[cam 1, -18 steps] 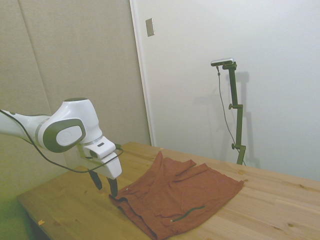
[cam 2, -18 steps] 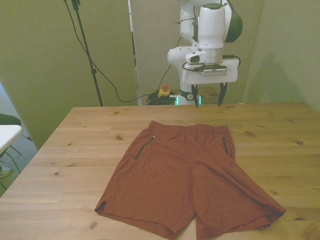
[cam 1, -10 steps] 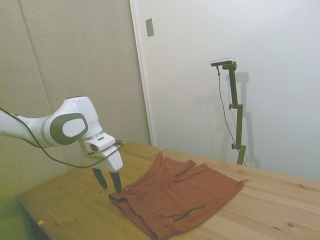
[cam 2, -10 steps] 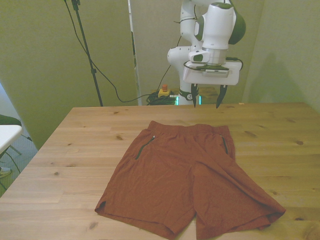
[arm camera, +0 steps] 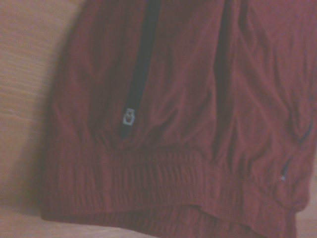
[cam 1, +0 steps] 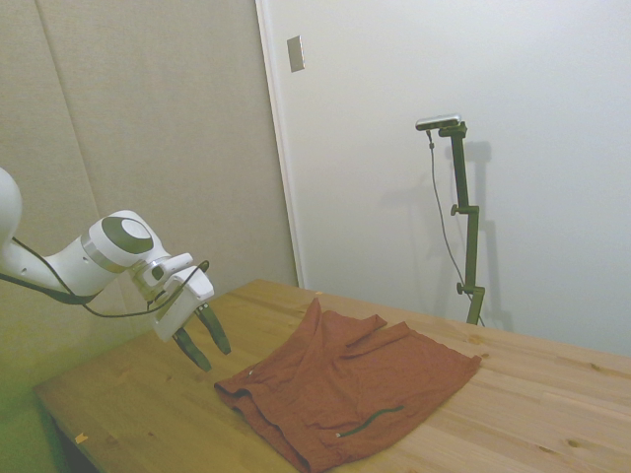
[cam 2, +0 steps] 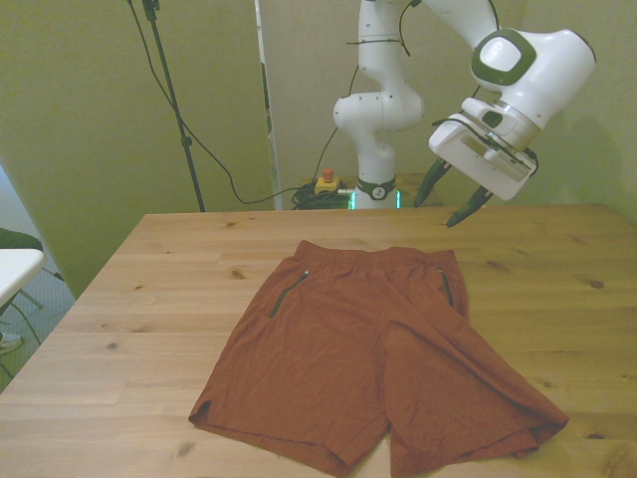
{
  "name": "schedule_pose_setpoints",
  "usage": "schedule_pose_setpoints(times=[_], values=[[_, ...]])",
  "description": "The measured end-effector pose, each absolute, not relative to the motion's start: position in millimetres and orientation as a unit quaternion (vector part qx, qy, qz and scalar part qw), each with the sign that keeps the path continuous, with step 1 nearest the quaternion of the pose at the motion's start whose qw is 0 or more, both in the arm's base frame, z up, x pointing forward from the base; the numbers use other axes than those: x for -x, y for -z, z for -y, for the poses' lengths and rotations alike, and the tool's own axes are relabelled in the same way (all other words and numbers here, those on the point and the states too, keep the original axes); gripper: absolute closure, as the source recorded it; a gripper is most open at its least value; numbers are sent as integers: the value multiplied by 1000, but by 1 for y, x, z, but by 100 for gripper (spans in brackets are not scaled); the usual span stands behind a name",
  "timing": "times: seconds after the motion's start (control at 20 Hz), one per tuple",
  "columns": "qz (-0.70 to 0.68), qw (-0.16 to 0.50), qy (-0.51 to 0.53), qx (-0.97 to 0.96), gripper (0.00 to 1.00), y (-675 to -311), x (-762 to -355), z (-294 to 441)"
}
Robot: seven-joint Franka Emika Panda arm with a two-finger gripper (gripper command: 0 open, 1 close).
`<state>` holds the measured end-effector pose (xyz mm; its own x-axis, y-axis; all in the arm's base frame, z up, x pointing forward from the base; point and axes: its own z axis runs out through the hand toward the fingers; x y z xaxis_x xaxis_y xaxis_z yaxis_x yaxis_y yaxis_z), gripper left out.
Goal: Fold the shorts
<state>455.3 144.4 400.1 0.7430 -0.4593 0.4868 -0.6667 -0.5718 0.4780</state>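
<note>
Shorts (cam 2: 378, 349) flat on table (cam 2: 149, 299), gripper (cam 2: 446, 197) raised beyond waistband, spread

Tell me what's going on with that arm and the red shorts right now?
Tool open, tilted, in the air off the waistband end. Shorts flat on the table, unfolded, not gripped. Nothing in the way.

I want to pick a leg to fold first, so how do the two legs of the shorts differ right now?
On the shorts, the leg on the front view's left lies flat with a straight hem; the leg on the front view's right splays outward, rumpled, overlapping it. Both rest on the table, untouched by the claw.
</note>
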Motion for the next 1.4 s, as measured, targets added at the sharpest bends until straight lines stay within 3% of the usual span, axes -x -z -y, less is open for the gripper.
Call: schedule_pose_setpoints(times=[0.35, 0.9, 1.25, 1.3, 1.4], values=[[298, 352, -175, -870, 0, -362, -463, -166], [282, 330, -172, -884, 0, -336, -491, -195], [300, 352, -155, -873, 0, -326, -495, -168], [301, 352, -154, -873, 100, -326, -496, -166], [301, 352, -154, -873, 100, -325, -496, -166]])
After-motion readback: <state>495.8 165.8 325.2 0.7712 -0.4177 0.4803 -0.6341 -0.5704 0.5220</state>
